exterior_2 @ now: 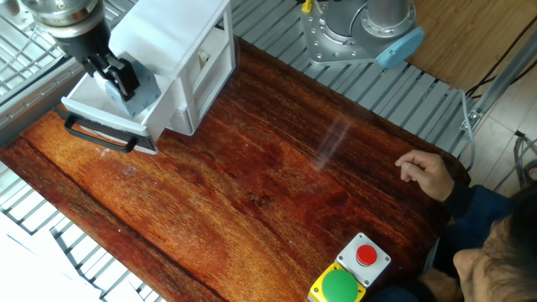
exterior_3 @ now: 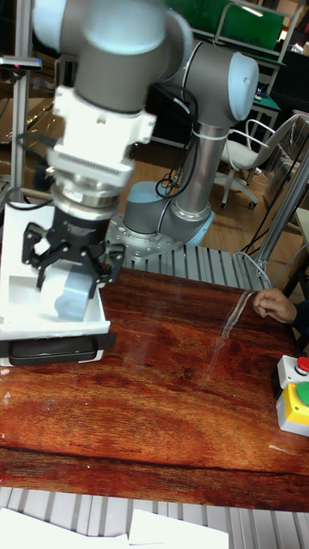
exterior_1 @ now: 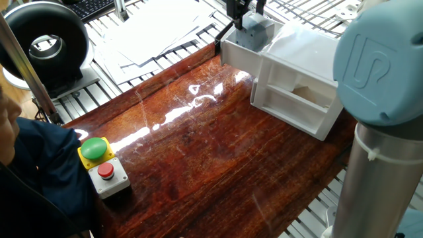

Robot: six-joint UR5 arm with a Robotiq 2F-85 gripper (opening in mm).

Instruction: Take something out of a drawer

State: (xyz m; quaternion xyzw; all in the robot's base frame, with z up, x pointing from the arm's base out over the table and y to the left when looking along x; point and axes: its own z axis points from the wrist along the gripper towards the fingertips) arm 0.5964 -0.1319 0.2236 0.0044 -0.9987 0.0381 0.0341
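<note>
The upper drawer [exterior_1: 232, 51] of the white cabinet [exterior_1: 301, 49] stands pulled out, open-topped, with a black handle at its front. My gripper [exterior_1: 248, 13] is right over it, shut on the pale grey-blue cube [exterior_1: 258, 29], which hangs at about rim height, partly above the drawer's walls. In the other fixed view the black fingers [exterior_2: 117, 74] clamp the cube [exterior_2: 142, 85] over the drawer [exterior_2: 99, 111]. In the tall fixed view the gripper [exterior_3: 75, 273] holds the cube [exterior_3: 75, 298] just inside the drawer [exterior_3: 51, 328].
A grey box with green and red buttons [exterior_1: 102, 165] sits at the table's near corner, beside a seated person. The person's hand [exterior_2: 422, 173] rests on the table edge. The arm's base [exterior_2: 361, 33] stands beyond the table's far edge. Papers [exterior_1: 155, 36] lie past the table.
</note>
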